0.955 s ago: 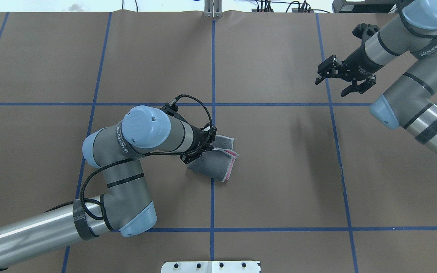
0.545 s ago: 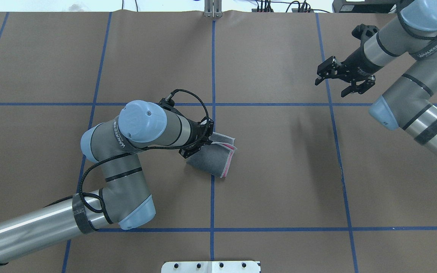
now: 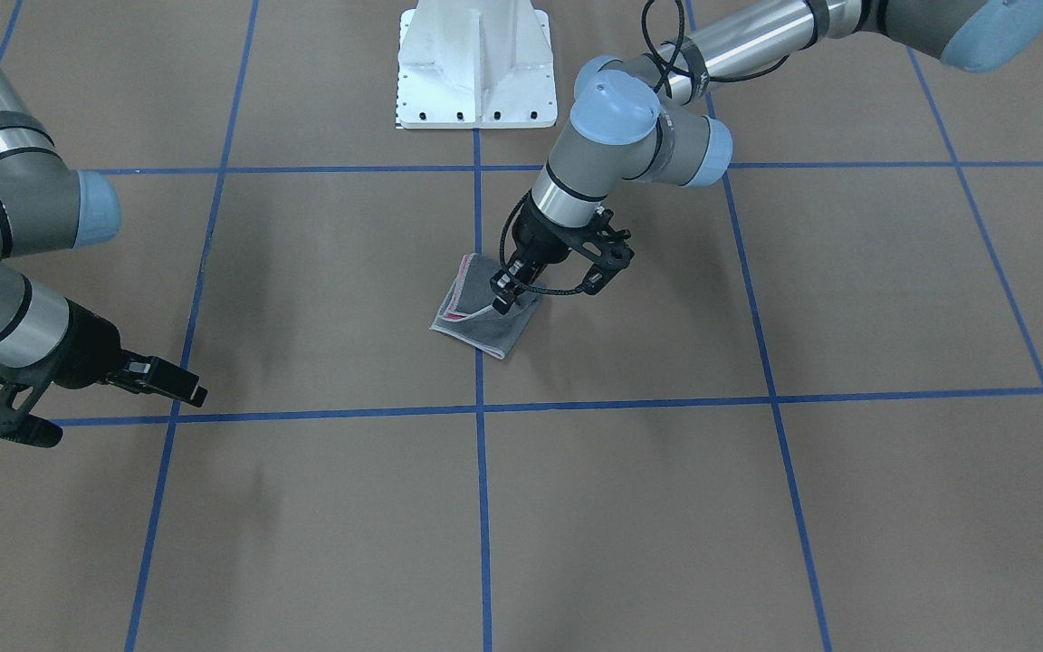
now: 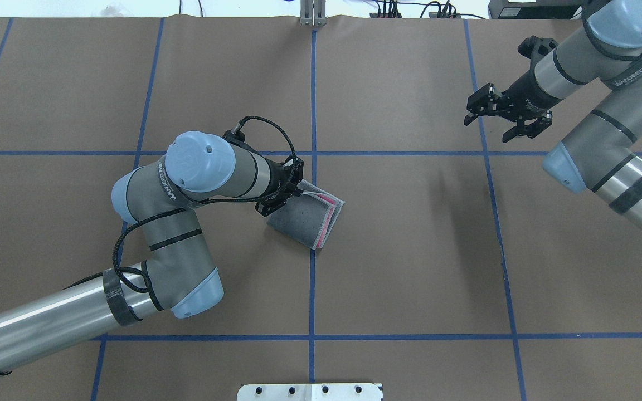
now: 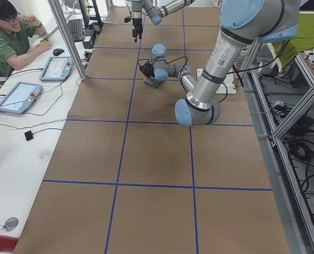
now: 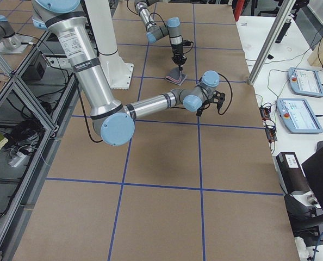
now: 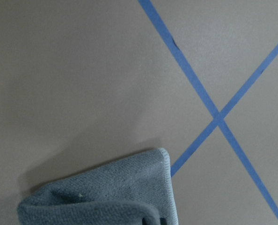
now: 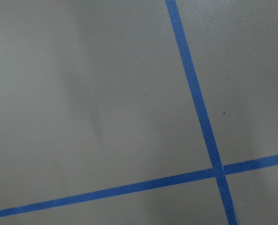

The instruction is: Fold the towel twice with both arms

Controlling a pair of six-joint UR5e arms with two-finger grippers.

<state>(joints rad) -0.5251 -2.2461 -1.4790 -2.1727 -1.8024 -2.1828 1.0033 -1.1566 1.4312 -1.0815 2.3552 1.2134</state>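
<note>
Shifted leftward, we note: left gripper (image 4: 293, 194) and towel (image 4: 301, 223) on the counter (image 4: 410, 250).
Left gripper clamps the towel; right gripper (image 4: 487, 128) spread wide; arm reads "UNIVERSAL ROBOTS".

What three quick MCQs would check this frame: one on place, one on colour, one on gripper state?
1. Where does the towel lie?
A. hanging in the air
B. across the centre blue tape line
C. inside a basket

2. Which colour is most of its upper face?
A. dark grey
B. white
C. green

3. How is the right gripper?
A. shut on the towel
B. out of view
C. open, holding nothing

Answers:
1 B, the line passes under it, with the left gripper at its edge.
2 A, grey on top, with pink showing only at the edges.
3 C, its fingers are spread with nothing between them.
</note>
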